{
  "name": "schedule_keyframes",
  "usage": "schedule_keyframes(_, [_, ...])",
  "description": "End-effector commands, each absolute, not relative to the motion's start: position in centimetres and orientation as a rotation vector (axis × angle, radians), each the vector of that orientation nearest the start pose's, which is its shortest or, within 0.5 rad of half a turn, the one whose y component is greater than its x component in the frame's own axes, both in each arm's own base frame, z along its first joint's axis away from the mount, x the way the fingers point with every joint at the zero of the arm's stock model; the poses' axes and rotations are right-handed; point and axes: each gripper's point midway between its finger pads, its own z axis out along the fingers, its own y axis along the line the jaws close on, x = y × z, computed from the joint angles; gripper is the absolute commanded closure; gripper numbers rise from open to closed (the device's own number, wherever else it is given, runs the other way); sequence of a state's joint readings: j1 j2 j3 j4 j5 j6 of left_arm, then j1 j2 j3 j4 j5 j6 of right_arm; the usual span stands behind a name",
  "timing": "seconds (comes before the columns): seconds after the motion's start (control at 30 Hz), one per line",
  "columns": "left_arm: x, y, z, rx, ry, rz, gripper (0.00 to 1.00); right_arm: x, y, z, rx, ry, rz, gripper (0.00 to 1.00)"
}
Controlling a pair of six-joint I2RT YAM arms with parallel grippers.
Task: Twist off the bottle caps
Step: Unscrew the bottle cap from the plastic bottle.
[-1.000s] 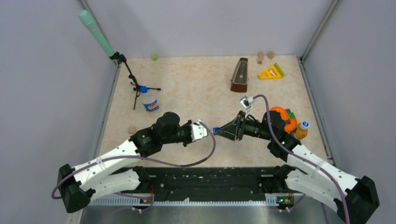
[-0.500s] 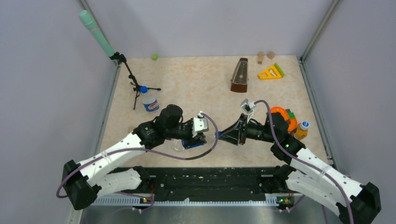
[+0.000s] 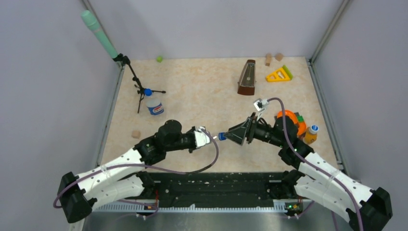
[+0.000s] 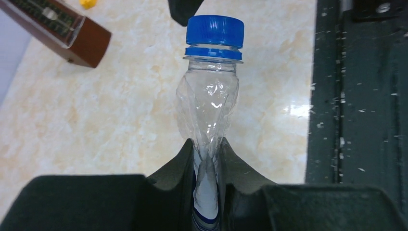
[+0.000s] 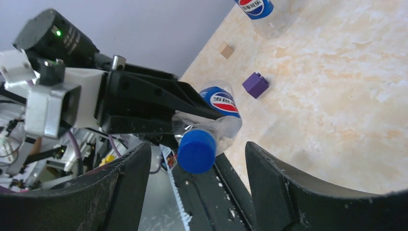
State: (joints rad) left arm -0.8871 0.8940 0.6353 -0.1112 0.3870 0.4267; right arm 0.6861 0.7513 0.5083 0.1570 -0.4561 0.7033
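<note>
A crushed clear bottle [image 4: 208, 103] with a red-and-blue label lies level above the table, and my left gripper [image 4: 207, 144] is shut on its body. Its dark blue bottle cap [image 4: 215, 31] sits on the neck above the blue ring. From above, that cap [image 3: 222, 136] points at my right gripper [image 3: 232, 135]. My right gripper [image 5: 197, 159] is open, one finger on each side of the cap [image 5: 196, 150], neither touching it. A second bottle [image 3: 154, 106] with a blue cap [image 3: 147, 92] stands at the left. An orange bottle [image 3: 311, 136] with a pale cap [image 3: 313, 128] stands at the right.
A tripod stand [image 3: 137, 83] with a green microphone stands by the left wall. A metronome [image 3: 247, 78], a yellow wedge [image 3: 279, 74] and wooden blocks [image 3: 268, 59] lie at the back. A purple cube [image 5: 255, 85] lies on the table to the left of the held bottle. The black base rail [image 3: 207, 185] runs along the near edge.
My right gripper was shut on the cap and now stands open around it. My left gripper dipped and twisted with the bottle half a second ago, then came back level.
</note>
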Motion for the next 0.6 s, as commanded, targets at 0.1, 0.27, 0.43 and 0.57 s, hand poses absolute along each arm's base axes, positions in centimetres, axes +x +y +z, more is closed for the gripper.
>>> schedule_keyframes(0.1, [21.1,-26.8,22.2,1.241,1.294,-0.274,1.00,17.4,26.9,26.1,-0.185,1.800,1.487,0.31])
schedule_keyframes(0.27, [21.0,-27.5,23.7,1.184,1.163,-0.171,1.00,18.4,27.6,24.9,-0.063,1.865,1.534,0.37])
schedule_keyframes(0.43, [20.8,-27.7,23.1,1.224,1.118,-0.107,1.00,18.5,27.9,25.1,-0.010,1.828,1.606,0.44])
schedule_keyframes(0.57, [20.9,-27.5,22.9,1.234,1.124,-0.072,1.00,18.6,27.8,25.2,-0.004,1.835,1.593,0.48])
